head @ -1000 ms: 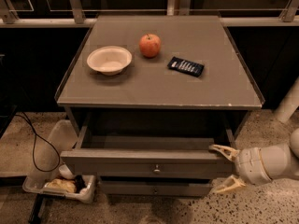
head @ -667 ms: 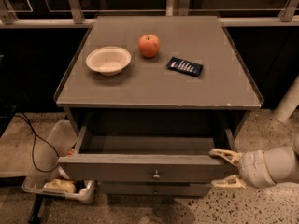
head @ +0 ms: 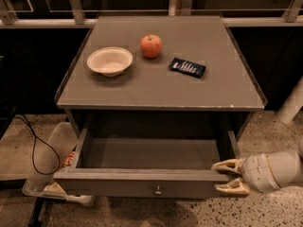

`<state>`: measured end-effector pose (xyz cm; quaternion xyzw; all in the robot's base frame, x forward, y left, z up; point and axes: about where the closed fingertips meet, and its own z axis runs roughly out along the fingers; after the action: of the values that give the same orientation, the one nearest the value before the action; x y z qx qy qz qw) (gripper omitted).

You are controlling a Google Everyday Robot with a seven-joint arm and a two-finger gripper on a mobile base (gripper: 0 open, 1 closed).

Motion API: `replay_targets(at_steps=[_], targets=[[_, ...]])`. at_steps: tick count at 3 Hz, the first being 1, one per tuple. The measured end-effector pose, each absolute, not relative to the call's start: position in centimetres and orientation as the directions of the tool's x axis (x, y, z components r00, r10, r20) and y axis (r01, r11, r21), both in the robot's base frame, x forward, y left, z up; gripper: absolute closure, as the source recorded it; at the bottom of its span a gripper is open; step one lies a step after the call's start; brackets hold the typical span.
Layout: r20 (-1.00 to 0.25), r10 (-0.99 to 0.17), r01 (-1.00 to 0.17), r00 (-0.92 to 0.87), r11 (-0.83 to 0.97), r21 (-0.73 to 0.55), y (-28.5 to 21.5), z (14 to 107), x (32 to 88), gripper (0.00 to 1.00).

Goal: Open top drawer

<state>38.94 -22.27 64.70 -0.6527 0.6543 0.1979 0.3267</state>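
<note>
The top drawer [head: 142, 183] of the grey cabinet stands pulled far out, showing its plain grey, bare interior [head: 151, 152]. A small round metal knob [head: 158, 190] sits at the centre of its front panel. My gripper [head: 230, 176] is at the right end of the drawer front. One cream finger [head: 227, 165] lies above the front's top edge and the other is below, beside the panel's right corner. The fingers are nearly closed on the panel. The lower drawers are hidden beneath the open one.
On the cabinet top [head: 161, 86] are a white bowl [head: 110, 60], a red apple [head: 151, 46] and a dark flat packet [head: 187, 67]. A plastic bin [head: 47, 167] and a black cable [head: 33, 150] lie on the floor at the left. A white post [head: 291, 103] stands at the right.
The drawer has slid further out towards the camera, showing more of its interior. My gripper has hardly moved, staying at the front's right end.
</note>
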Motion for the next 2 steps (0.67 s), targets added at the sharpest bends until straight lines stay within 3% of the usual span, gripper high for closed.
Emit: replay_targets(at_steps=[2], targets=[[-0.686, -0.725, -0.983, 0.066, 0.069, -0.167, -22.27, 64.68, 38.93, 0.37]])
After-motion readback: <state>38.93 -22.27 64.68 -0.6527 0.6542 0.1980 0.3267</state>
